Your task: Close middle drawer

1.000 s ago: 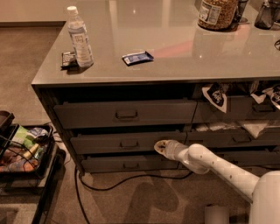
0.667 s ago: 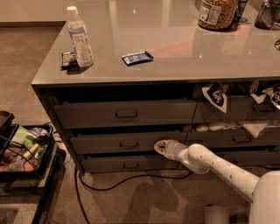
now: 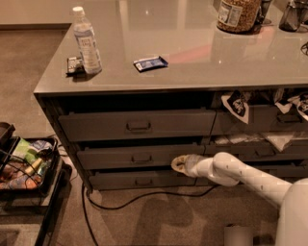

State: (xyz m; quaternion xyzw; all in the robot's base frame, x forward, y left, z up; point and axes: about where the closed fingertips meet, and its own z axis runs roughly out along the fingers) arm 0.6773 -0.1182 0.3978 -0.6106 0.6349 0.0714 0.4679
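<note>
The middle drawer (image 3: 120, 157) is a wide dark grey drawer with a low front panel and a small central loop handle (image 3: 142, 158). It sits between a taller top drawer (image 3: 137, 126) and a bottom drawer (image 3: 137, 181). Its front stands about level with the drawers above and below. My gripper (image 3: 179, 165) is at the end of the white arm, in front of the right end of the middle drawer's front panel.
On the countertop (image 3: 192, 53) stand a water bottle (image 3: 86, 41), a small dark packet (image 3: 150, 63), a small item (image 3: 74, 66) and a jar (image 3: 238, 14). Narrower drawers (image 3: 260, 120) at right hold printed bags. A cart of snacks (image 3: 24, 163) stands at left. A cable (image 3: 144, 197) lies on the floor.
</note>
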